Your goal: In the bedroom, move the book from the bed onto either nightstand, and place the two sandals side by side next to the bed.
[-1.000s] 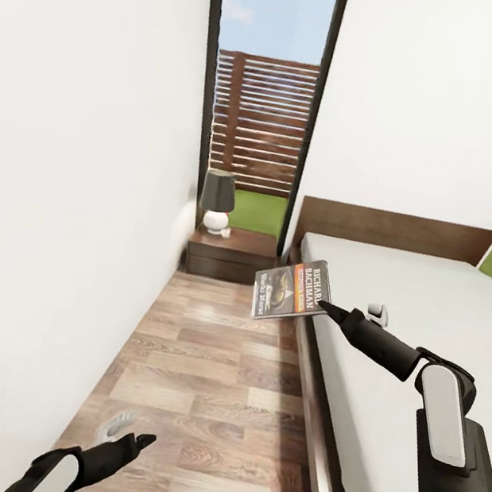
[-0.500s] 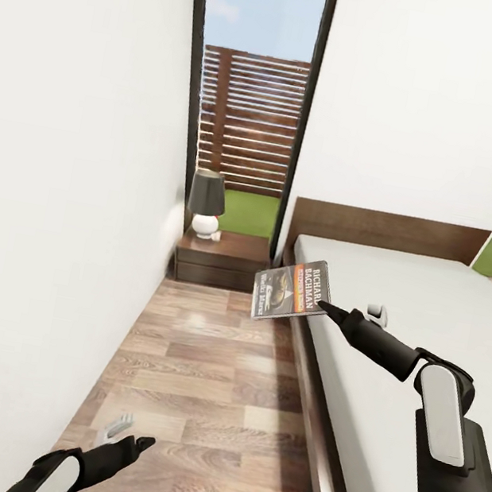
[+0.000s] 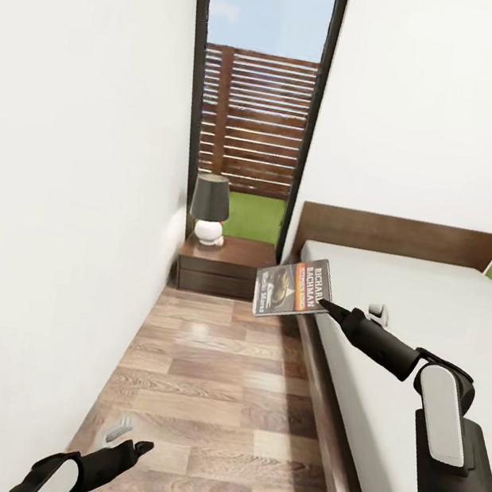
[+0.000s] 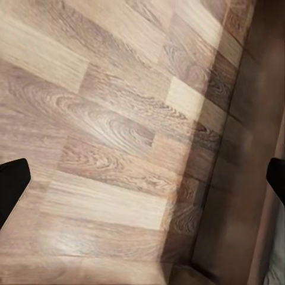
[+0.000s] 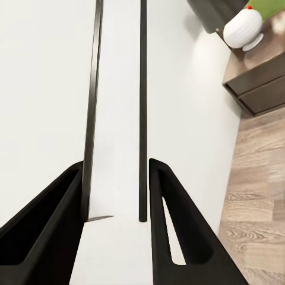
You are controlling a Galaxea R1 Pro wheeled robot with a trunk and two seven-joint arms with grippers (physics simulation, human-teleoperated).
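My right gripper (image 3: 323, 304) is shut on the book (image 3: 294, 287), a thin paperback with a dark cover, an orange-tan picture and white lettering. It holds the book in the air over the bed's (image 3: 424, 334) left edge, cover facing me. In the right wrist view the book (image 5: 116, 107) runs edge-on between the black fingers (image 5: 172, 225). The nightstand (image 3: 222, 268) stands ahead against the wall, past the book. Low over the wood floor, my left gripper (image 3: 136, 446) is open, its fingertips (image 4: 12, 184) far apart. The sandals are out of view.
A dark-shaded lamp (image 3: 210, 207) with a white base occupies the nightstand's left part; its base (image 5: 243, 27) also shows from the right wrist. A narrow strip of plank floor (image 3: 213, 385) runs between the white wall (image 3: 59, 205) and the bed frame (image 3: 323, 405). A tall window (image 3: 252, 118) stands behind.
The whole view has shifted a little, so the camera has moved; the nightstand looks slightly nearer. The book stays in my right gripper and both arms keep their pose.
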